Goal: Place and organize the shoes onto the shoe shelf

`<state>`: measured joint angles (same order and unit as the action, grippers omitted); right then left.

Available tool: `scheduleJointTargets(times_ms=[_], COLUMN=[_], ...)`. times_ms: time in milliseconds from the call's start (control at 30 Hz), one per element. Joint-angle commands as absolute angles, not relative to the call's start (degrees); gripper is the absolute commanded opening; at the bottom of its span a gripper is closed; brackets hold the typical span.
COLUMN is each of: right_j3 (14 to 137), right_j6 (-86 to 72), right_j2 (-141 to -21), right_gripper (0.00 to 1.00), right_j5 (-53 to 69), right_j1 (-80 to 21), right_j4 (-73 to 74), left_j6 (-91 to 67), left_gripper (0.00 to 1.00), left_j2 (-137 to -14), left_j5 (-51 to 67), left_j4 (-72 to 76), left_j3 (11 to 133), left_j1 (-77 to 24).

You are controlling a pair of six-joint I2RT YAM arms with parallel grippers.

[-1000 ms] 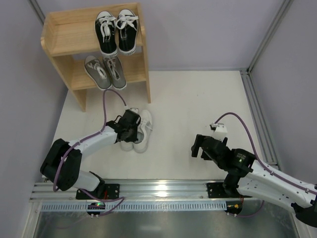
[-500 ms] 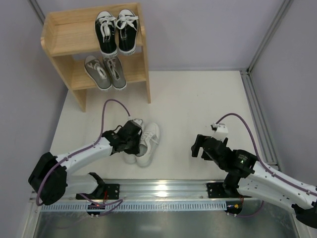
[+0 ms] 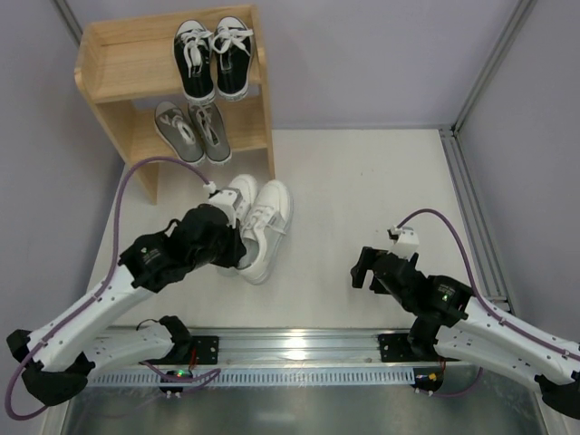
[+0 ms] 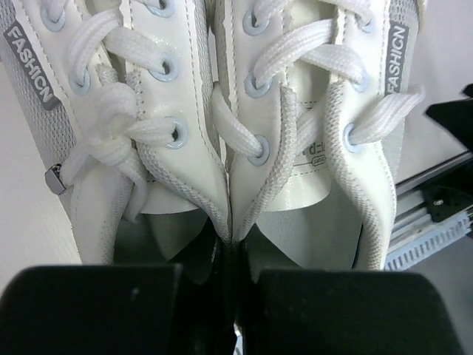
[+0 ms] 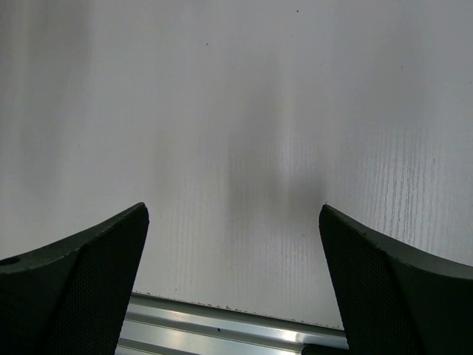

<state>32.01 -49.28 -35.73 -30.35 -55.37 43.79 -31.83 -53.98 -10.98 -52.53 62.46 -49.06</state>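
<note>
Pinching the inner collars of both white sneakers [image 3: 258,227] together, the left fingers [image 4: 89,307] hold them just before the shoe shelf [image 3: 109,68] — black pair [image 3: 213,59] on top, grey pair [image 3: 190,131] below. Right fingers [image 5: 74,296] gape wide over the worktop [image 3: 362,199].

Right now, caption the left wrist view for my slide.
Left gripper pinches both white shoes together by their inner collars.

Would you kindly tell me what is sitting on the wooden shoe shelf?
The black pair sits on the top tier of the shoe shelf, the grey pair on the lower one; the top board hides the lower tier's rear part.
</note>
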Motion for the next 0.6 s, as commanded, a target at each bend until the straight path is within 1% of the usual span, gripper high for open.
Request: scheduleJointTargets(times_ms=[0,200,233,367,567], right_j3=[32.25,33.48,33.92,34.37,34.63], right_j6=[-49.13,-49.04,-49.04,-48.96,-48.52], right_j2=[-35.33,-36.30,-36.56,-36.30,-36.65], right_gripper=[0.97,0.97,0.97,0.97,0.97], right_j5=[-31.29,-31.38,-31.72,-32.08,-31.91], right_j1=[-55.46,-55.46,-55.46,-55.46,-55.46], right_j4=[42.01,42.27,42.36,42.89,42.71], left_j6=[-28.13,-21.63,-20.75,-17.41,-11.78], left_gripper=[0.00,0.00,0.00,0.00,0.00], left_j2=[-50.28,-53.61,-54.14,-53.97,-58.69], left_j5=[-14.94,-13.19,-12.31,-11.34,-13.27], left_j4=[-51.50,-54.31,-54.32,-52.12,-53.79], left_j3=[74.06,87.08,90.49,97.62,110.28], left_j1=[-49.48,-49.48,-49.57,-49.48,-49.48])
